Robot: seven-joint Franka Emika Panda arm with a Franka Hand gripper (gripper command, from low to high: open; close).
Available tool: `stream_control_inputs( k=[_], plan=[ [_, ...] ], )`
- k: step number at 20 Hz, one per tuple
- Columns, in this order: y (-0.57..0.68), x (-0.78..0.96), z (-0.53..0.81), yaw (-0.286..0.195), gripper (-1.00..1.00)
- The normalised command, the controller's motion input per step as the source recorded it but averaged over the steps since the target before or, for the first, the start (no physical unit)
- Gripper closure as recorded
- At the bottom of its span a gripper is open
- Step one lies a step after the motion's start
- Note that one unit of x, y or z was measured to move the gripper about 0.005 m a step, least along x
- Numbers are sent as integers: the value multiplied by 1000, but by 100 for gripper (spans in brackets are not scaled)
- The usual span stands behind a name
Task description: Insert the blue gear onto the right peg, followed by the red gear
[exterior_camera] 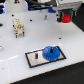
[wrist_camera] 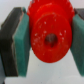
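Exterior view showed me the blue gear (exterior_camera: 49, 52) already seated on the baseplate (exterior_camera: 33, 57); my claw (wrist_camera: 49, 38) gripped the red gear (wrist_camera: 50, 35), still awaiting insertion.

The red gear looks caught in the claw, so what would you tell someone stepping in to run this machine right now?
Gripper: shut on the red gear, raised near the top of the exterior view.
Blue gear: already sitting on the baseplate, at its end toward the exterior view's right, apparently on the right peg, whose top shows through its hole.
Done: blue gear placed, red gear picked up.
Left: carry the red gear over and lower it onto the empty left peg.
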Motion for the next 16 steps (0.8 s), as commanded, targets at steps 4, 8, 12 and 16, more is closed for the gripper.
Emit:
stream_control_inputs(
  k=[4, 8, 12, 16],
  plan=[
    [-287, 758, 315, 0, 100],
    [-290, 769, 255, 0, 100],
    [-292, 762, 207, 0, 100],
    [-316, 763, 173, 0, 100]
  ],
)
